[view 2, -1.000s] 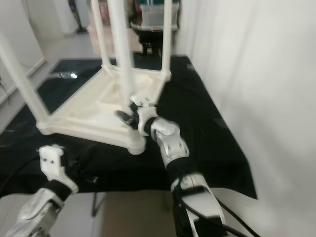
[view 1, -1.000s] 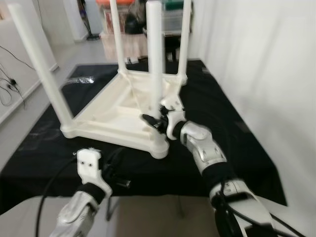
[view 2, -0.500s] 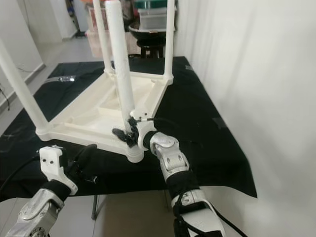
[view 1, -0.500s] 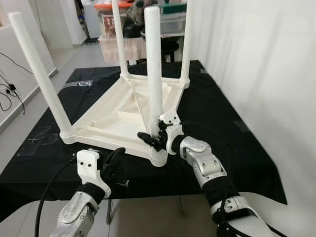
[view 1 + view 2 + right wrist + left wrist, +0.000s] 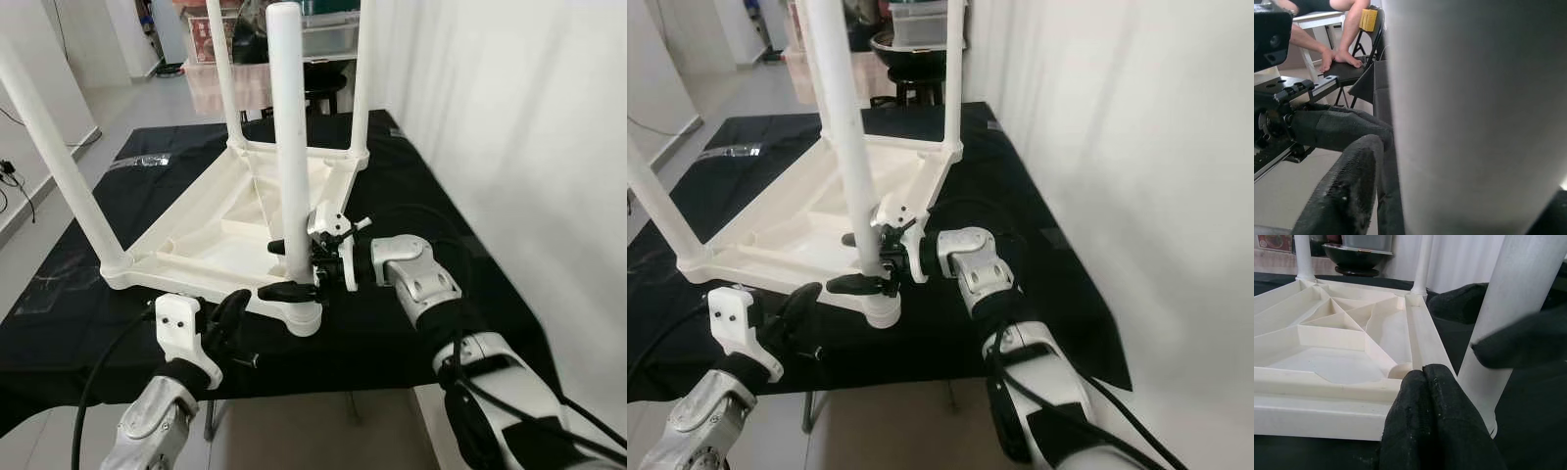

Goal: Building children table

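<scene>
White children's table [image 5: 230, 220] lies upside down on a black cloth [image 5: 411, 211], four legs pointing up. Near-right leg [image 5: 290, 147] stands in its corner socket, closest to the robot.

Right claw [image 5: 294, 266] at the base of that leg: one finger on the far side, one on the near side low by the socket, spread around the leg; in the right wrist view the leg [image 5: 1474, 117] is huge and close, and contact cannot be confirmed. Left claw [image 5: 227, 315] low at the near edge of the upturned table, just left of the same corner; left wrist view shows its fingers [image 5: 1435, 426] pressed together, holding nothing.

Surroundings: white wall [image 5: 509, 127] on the right. Far off, storage boxes [image 5: 220, 29] and a dark stool [image 5: 318, 88], partly blocked by the legs. Pale floor [image 5: 147, 98] on the left.

Right wrist view: a person's bare feet [image 5: 1342, 56] on a black folding chair [image 5: 1356, 63], body cut off by the frame.
</scene>
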Robot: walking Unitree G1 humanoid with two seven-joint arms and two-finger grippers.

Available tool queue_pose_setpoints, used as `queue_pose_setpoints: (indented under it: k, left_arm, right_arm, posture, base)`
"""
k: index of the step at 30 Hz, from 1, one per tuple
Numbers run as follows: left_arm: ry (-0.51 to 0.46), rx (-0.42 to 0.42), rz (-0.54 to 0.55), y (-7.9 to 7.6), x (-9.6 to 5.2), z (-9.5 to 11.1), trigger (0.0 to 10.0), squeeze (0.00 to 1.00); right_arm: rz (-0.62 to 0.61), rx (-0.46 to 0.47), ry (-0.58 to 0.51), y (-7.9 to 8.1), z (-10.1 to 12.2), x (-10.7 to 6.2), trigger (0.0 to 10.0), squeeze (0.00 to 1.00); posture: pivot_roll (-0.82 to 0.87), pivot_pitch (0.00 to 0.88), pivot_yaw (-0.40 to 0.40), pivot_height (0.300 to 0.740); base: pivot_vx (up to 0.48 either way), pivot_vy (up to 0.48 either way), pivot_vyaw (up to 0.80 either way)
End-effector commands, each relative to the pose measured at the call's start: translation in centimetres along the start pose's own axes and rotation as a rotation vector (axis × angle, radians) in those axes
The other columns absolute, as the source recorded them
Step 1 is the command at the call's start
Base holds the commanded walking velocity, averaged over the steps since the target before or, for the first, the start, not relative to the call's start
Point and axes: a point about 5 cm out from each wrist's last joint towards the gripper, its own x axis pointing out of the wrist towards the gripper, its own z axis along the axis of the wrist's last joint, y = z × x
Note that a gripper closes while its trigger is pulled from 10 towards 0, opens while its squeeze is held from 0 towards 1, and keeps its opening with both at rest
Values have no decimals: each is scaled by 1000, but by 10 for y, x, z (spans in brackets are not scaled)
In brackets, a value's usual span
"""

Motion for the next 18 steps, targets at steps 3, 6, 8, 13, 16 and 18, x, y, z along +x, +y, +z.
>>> queue_pose_setpoints:
  k: [3,6,8,13,16,18]
  left_arm:
    - [10,-1,14,2,-1,-4,10000,0]
    - [6,-4,14,1,-2,-3,10000,0]
    - [6,-4,14,0,-2,-3,10000,0]
    - [4,-4,14,2,-3,-2,10000,0]
    - [4,-3,15,4,-3,-2,10000,0]
    - [6,-3,15,5,-3,-2,10000,0]
  right_arm:
    - [20,15,4,1,-1,7,0,0]
    - [-67,0,-20,-6,0,0,0,0]
    - [-128,-10,-19,-9,-3,-4,0,0]
    - [-584,81,40,-16,-33,-3,0,0]
    - [-817,154,77,8,-60,5,0,0]
    - [-866,169,74,11,-62,5,0,0]
  posture:
    - [-16,0,3,740]
    - [-25,0,0,740]
    - [-25,0,0,740]
    - [-45,0,-7,740]
    - [-54,0,14,740]
    - [-59,0,16,740]
  base:
    - [0,0,0]
    - [0,0,0]
    - [0,0,0]
    - [0,0,0]
    - [0,0,0]
    - [0,0,0]
